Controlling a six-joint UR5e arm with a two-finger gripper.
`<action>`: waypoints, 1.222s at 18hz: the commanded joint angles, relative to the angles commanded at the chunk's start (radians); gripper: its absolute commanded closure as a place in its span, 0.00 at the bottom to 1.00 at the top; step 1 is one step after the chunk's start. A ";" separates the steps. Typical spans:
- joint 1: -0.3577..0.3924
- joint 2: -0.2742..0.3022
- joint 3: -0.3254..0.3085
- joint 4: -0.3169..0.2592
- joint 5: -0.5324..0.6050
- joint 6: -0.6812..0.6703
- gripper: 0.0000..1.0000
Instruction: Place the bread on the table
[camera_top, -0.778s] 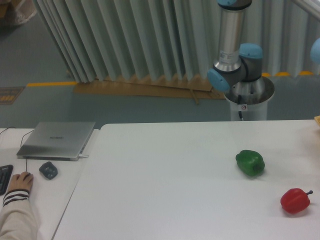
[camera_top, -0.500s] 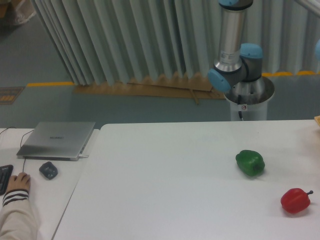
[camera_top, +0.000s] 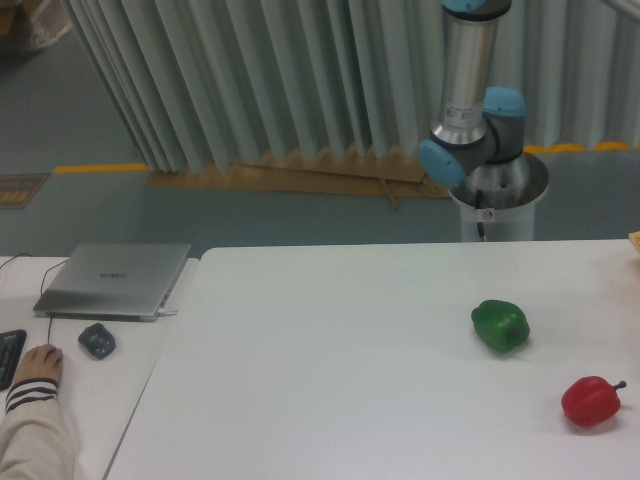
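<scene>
White table (camera_top: 330, 380) carries only the green pepper (camera_top: 500, 325) and red pepper (camera_top: 590, 401) near its right edge, the arm (camera_top: 470, 100) has shifted slightly right; bread and fingers stay out of view, so placing looks some way off.

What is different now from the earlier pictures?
The arm shifted slightly to the right, and the person's hand on the desk moved a little. The gripper is out of view. The green pepper, red pepper, laptop and mouse stayed put.
</scene>
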 joint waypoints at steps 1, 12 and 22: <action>0.032 -0.005 0.018 0.002 -0.002 -0.020 0.00; 0.014 -0.063 0.066 0.037 0.003 -0.305 0.00; -0.023 -0.169 0.065 0.161 0.000 -0.488 0.00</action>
